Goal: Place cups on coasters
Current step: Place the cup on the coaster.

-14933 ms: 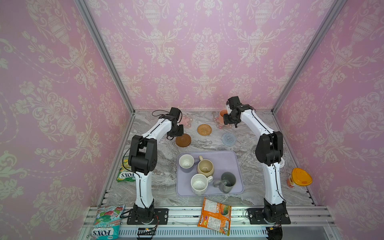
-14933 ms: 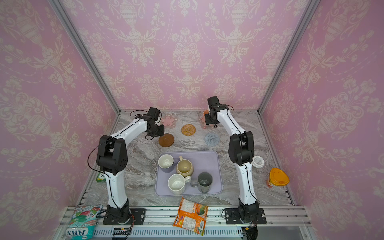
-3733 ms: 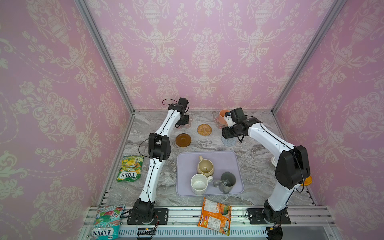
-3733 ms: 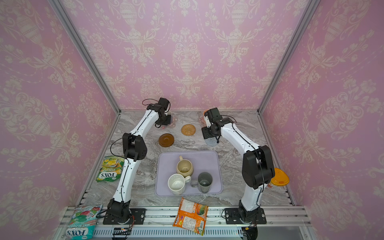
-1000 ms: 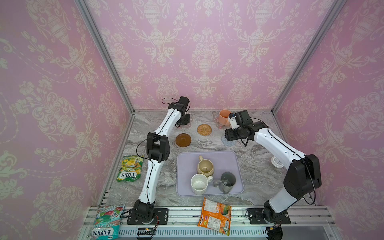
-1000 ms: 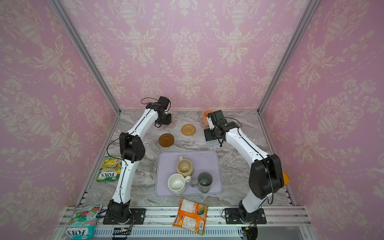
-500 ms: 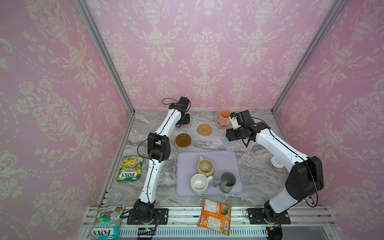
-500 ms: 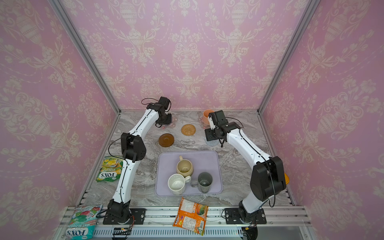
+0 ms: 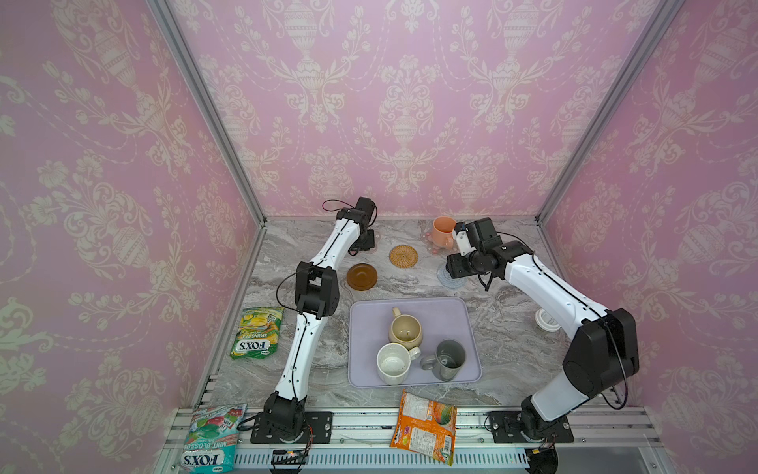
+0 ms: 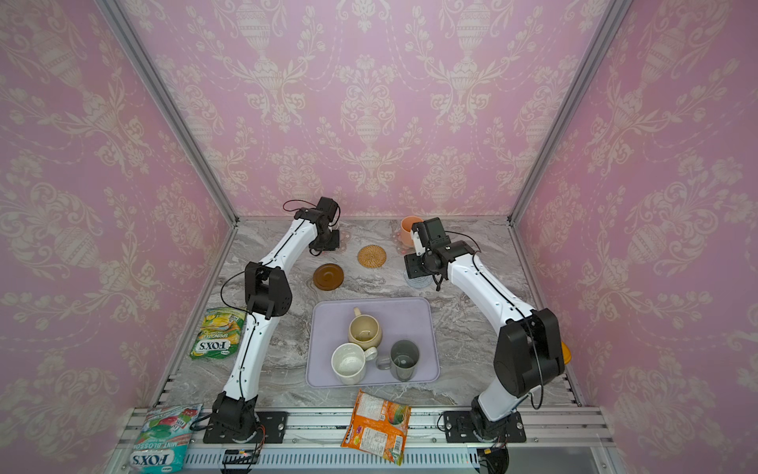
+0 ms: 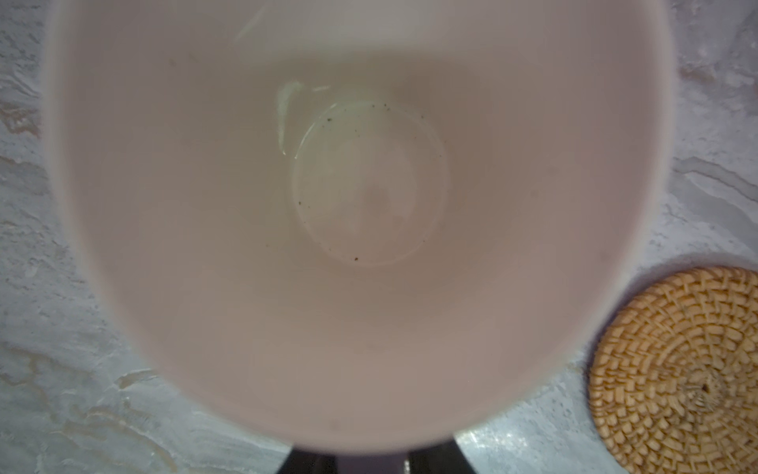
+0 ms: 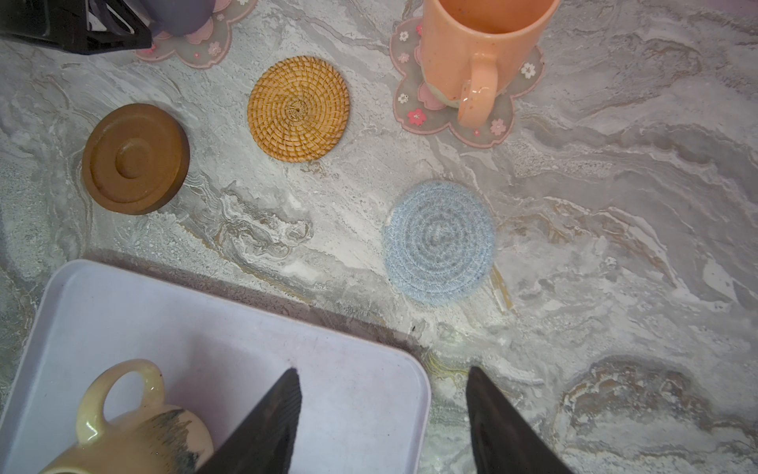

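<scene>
Lavender mug (image 11: 262,246) stands on a pink flower coaster (image 12: 201,45) beneath the left end effector (image 9: 364,245), grip impossible to tell. Right end effector (image 12: 381,422) gapes empty over the tray (image 12: 205,328)'s corner.

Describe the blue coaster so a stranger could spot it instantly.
Start at the lavender tray. Just past its far right corner lies the blue coaster. It alone is pale blue; nearby are a rattan disc, a brown wooden disc and pink flower mats.
</scene>
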